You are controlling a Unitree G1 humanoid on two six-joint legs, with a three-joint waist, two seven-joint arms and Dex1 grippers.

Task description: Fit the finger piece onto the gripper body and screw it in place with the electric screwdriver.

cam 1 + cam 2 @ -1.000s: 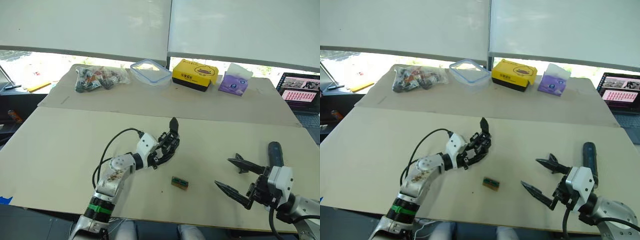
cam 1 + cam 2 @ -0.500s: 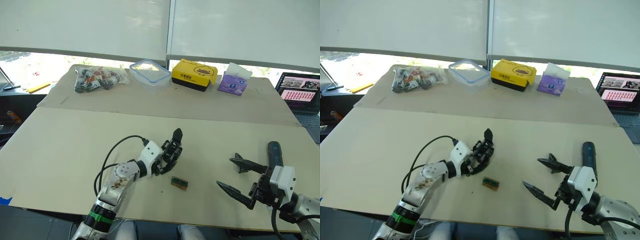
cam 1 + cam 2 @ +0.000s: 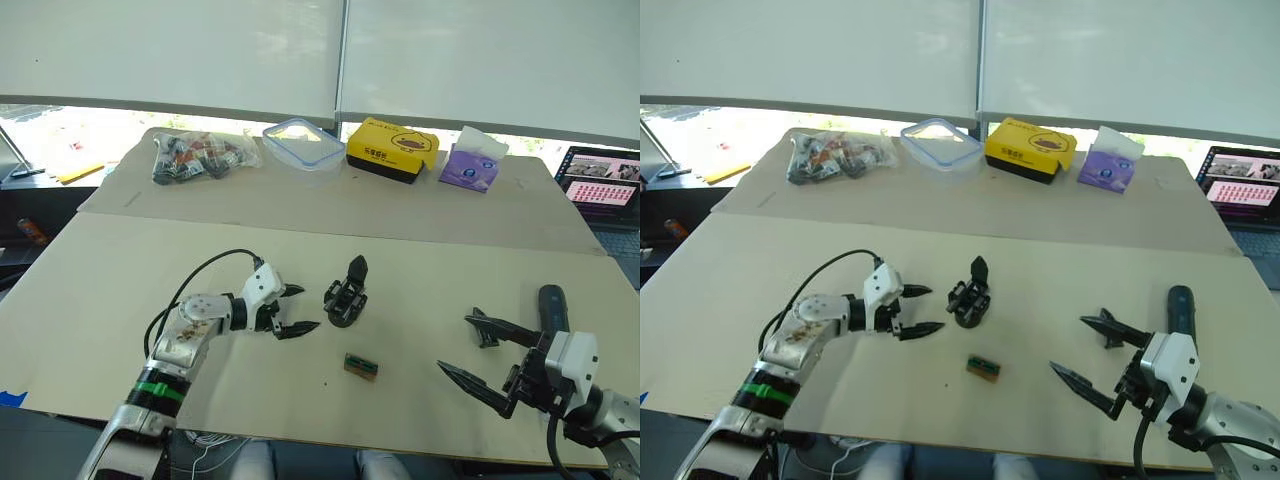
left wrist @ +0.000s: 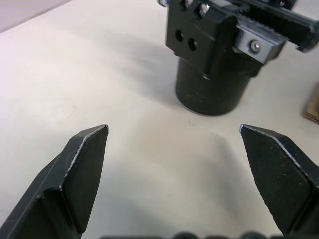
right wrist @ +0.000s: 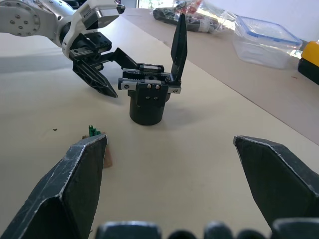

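The gripper body (image 3: 345, 302) stands upright on its round base in the middle of the table, one pointed black finger sticking up. My left gripper (image 3: 308, 307) is open just to its left, apart from it; the left wrist view shows the gripper body (image 4: 213, 74) beyond the fingertips. My right gripper (image 3: 455, 343) is open near the table's front right, holding nothing. Behind it the electric screwdriver (image 3: 551, 303) lies on the table. The right wrist view looks at the gripper body (image 5: 147, 102) from across the table. The finger piece lies on the table by my right gripper's far fingertip.
A small green-brown block (image 3: 360, 366) lies in front of the gripper body. Along the back stand a bag of parts (image 3: 200, 157), a clear plastic container (image 3: 303, 143), a yellow box (image 3: 391, 150) and a purple tissue pack (image 3: 473, 165). A laptop (image 3: 600, 190) sits at the far right.
My left gripper has let go of the gripper body, which now stands on the table, and has drawn back to the left with its fingers open. The right arm has hardly moved.
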